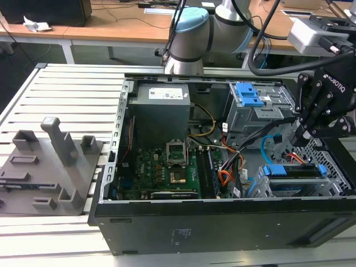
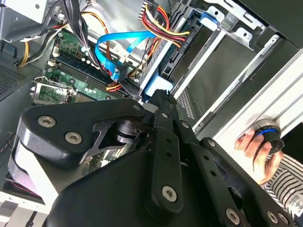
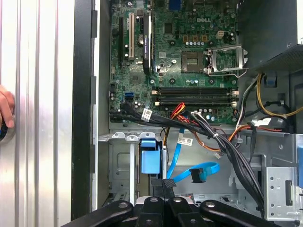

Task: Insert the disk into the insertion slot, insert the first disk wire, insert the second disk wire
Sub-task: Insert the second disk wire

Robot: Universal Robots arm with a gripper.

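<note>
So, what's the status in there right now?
Status: gripper shut, tip by the disk. That disk sits in the insertion slot. Nearby, second disk wire lies loose. A black cable bundle runs close by.

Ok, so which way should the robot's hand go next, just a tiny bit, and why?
Probably a short shift of the gripper toward the dark plug end of the second disk wire. The disk already looks seated in the insertion slot, and the wire's plug seems to lie loose close beside the gripper, joined to nothing.
</note>
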